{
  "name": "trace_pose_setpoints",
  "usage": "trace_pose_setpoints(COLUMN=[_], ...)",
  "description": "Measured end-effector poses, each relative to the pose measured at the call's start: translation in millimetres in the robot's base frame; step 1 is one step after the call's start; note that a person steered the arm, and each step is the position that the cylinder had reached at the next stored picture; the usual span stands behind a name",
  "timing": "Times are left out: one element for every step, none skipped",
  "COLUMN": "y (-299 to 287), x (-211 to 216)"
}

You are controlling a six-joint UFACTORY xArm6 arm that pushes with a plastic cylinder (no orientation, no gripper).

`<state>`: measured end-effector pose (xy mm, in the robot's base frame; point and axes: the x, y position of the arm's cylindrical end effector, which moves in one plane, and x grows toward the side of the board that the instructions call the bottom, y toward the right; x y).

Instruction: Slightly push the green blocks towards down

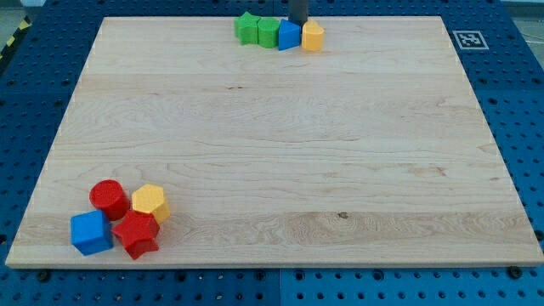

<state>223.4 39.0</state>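
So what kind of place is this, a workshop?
Probably a robotics lab bench: a wooden board on a blue perforated table, a printed marker tag, and toy blocks like the green star.

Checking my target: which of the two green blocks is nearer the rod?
The green block, right of the green star and touching the blue block. My tip sits just behind that blue block.

the board (280, 144) is pale wood with visible grain, smooth and matt. the coloured blocks, such as the green star block (247, 28), look like matt plastic. my tip (298, 21) looks dark and matt.
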Motion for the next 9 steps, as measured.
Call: trace_pose_setpoints(y=[-6,-32,-77,-88,-88,-88,-89,-85,-68], x=[-15,-31,-31,-17,7,16,-20,-30,-20])
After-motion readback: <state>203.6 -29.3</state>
